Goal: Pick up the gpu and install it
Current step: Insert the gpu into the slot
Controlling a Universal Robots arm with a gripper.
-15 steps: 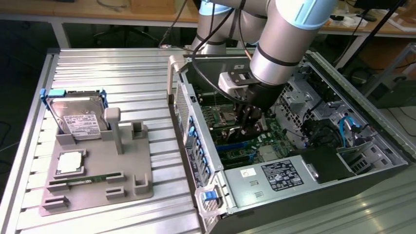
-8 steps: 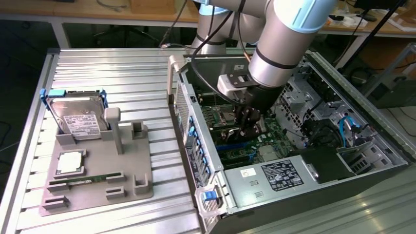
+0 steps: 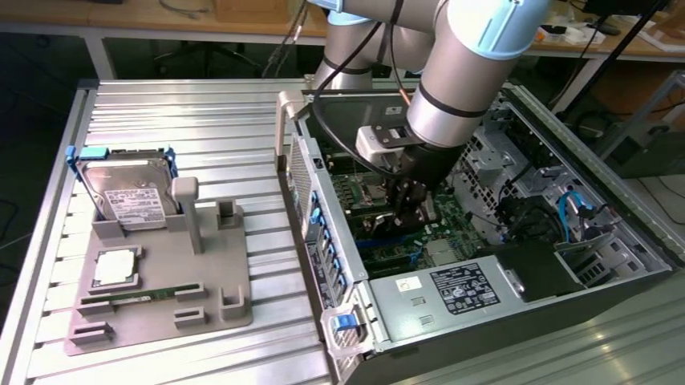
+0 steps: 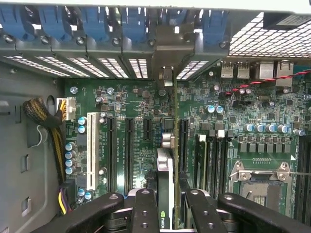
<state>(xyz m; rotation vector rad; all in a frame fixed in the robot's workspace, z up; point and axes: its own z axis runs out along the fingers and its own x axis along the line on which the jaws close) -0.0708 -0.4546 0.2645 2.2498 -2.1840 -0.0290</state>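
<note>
**gpu** (image 4: 166, 189) — held edge-on in the gripper (image 3: 410, 202), fingers (image 4: 146, 213) closed on its two faces. It stands upright over the motherboard (image 4: 131, 102), in line with a black slot (whether it is seated cannot be told).

**Arm** — comes down steeply into the open computer case (image 3: 460, 297), wrist pointing down.

**Surroundings** — the case lies on a ribbed metal table (image 3: 182, 104). A grey holder (image 3: 160, 321) with the hard drive (image 3: 128, 192) and memory stick (image 3: 139, 295) sits well apart, at the exterior view's left.

**Clearance** — the rear wall's blue latches (image 4: 136, 22) are near the card's far end, and a white slot (image 4: 90, 150) lies alongside.
</note>
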